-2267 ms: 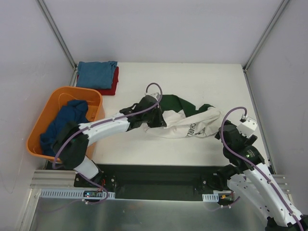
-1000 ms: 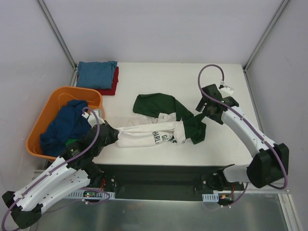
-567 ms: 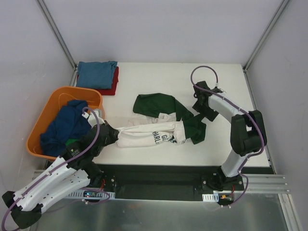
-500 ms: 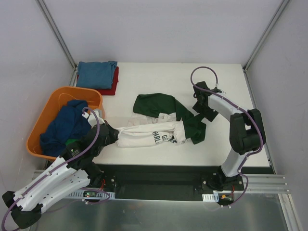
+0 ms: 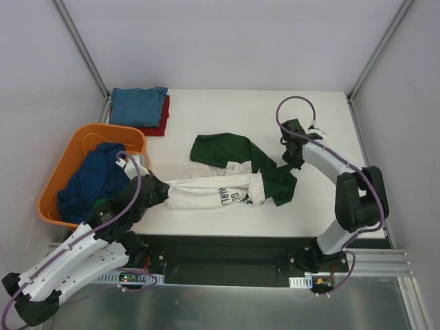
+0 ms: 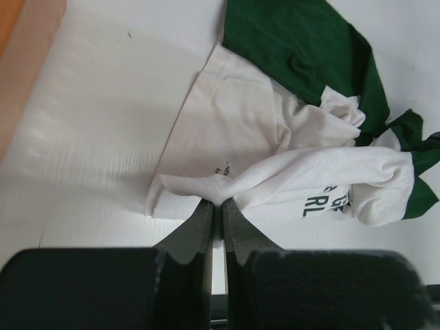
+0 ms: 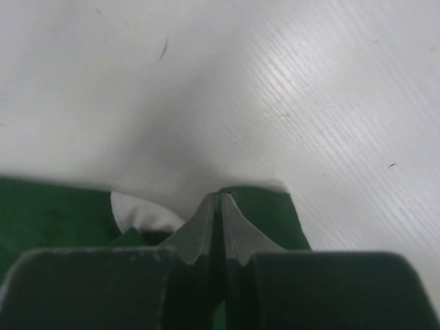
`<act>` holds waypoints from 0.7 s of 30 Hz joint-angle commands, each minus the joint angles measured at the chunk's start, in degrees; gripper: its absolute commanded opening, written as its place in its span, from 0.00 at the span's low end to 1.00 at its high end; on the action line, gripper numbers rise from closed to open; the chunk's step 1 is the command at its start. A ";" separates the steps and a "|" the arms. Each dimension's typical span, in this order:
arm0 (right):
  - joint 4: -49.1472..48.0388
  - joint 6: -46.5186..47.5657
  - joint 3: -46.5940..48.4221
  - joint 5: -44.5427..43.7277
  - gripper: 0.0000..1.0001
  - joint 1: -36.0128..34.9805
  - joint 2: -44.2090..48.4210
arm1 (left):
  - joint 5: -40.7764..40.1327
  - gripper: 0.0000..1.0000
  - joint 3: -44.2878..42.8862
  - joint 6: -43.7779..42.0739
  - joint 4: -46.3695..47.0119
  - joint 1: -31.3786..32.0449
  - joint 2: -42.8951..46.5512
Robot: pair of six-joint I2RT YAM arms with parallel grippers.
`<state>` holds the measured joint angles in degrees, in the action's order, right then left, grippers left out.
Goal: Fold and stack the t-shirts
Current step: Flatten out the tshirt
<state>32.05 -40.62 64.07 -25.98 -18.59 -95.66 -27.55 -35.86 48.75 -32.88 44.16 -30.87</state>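
Observation:
The cream t-shirt [image 5: 220,192] with dark green sleeves and black print lies bunched across the middle of the table. One green sleeve [image 5: 220,148] spreads behind it. My left gripper [image 5: 161,192] is shut on the shirt's left end, and the left wrist view shows cream cloth [image 6: 289,130] pinched at the left gripper's [image 6: 221,201] tips. My right gripper [image 5: 292,163] is at the right green sleeve; in its wrist view the right gripper [image 7: 220,196] is shut on the green sleeve edge [image 7: 275,213], low over the table.
A folded blue t-shirt [image 5: 137,105] lies on a red one [image 5: 159,124] at the back left corner. The orange basket [image 5: 55,182] at the left holds a crumpled navy t-shirt [image 5: 89,179]. Frame posts and walls stand along both sides.
My right gripper was open beside the green sleeve and has shut on its edge, with the right elbow swinging further right. The left gripper and the shirt's left end have moved left toward the basket.

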 commanded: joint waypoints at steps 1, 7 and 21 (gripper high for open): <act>3.53 4.74 3.94 -7.32 0.01 -0.57 10.74 | -4.17 0.00 -8.69 -3.39 0.72 -0.39 0.02; 6.27 14.94 11.85 -9.45 0.01 -1.19 28.48 | -3.84 0.00 -24.06 -10.85 1.77 -0.39 -1.73; 6.44 32.09 54.20 21.13 0.01 -1.19 45.30 | 32.01 0.00 -64.94 -22.30 7.92 -0.31 -10.87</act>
<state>38.09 -13.78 108.57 -13.91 -19.97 -49.60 -9.56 -93.19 30.30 -29.58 44.16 -38.39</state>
